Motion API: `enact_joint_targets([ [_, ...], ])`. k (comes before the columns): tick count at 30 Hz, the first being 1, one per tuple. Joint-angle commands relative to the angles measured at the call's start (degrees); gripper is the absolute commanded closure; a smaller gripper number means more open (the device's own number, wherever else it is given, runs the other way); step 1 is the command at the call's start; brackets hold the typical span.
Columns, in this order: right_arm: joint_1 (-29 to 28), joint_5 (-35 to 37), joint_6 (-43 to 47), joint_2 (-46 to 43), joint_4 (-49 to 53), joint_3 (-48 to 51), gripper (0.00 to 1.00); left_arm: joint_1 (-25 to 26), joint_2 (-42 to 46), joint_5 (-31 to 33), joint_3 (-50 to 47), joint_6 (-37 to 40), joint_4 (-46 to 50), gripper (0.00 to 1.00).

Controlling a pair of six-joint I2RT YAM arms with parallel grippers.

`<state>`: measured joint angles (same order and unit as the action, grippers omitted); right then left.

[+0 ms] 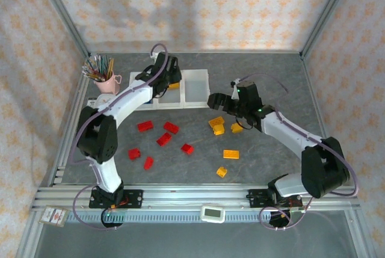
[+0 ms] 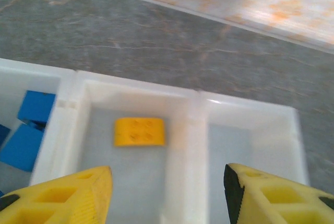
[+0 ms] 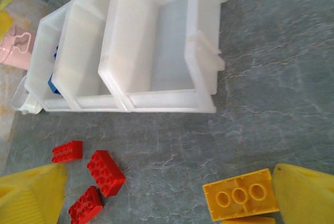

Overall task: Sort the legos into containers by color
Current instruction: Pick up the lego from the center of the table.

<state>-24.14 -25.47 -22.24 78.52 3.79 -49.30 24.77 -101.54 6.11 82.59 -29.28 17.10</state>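
My left gripper (image 1: 171,81) hangs over the middle bin of the white containers (image 1: 196,103) at the back. In the left wrist view its yellow fingers (image 2: 68,198) stand apart with nothing between them. A yellow lego (image 2: 139,131) lies on the middle bin's floor, and blue legos (image 2: 35,107) lie in the left bin. My right gripper (image 1: 220,104) is open above the table just right of the containers (image 3: 156,101). An upside-down yellow lego (image 3: 240,200) lies by its right finger. Several red legos (image 1: 163,139) and yellow legos (image 1: 231,154) are scattered on the grey table.
A pink cup of pencils (image 1: 105,81) stands left of the bins. Three red bricks (image 3: 106,172) lie near my right gripper's left finger. A small white device (image 1: 212,213) sits on the front rail. Metal frame posts and patterned walls bound the table.
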Motion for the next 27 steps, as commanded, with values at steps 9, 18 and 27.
enact_joint_targets([
  [9, 4.70, 2.18, -0.79, -9.68, 7.45, 8.65, 0.00, 18.59, 6.32, -4.19, -13.00, 2.38, -4.11, 0.37],
  [18, 10.21, 2.31, -1.60, -16.18, 9.09, 16.41, 0.00, 26.46, -0.08, -8.23, -15.00, 2.32, -9.12, 0.33],
  [27, 13.90, 0.32, -1.10, -16.82, 8.58, 18.00, 0.00, 26.64, -7.24, -8.85, -11.91, 4.10, -9.89, 0.31],
])
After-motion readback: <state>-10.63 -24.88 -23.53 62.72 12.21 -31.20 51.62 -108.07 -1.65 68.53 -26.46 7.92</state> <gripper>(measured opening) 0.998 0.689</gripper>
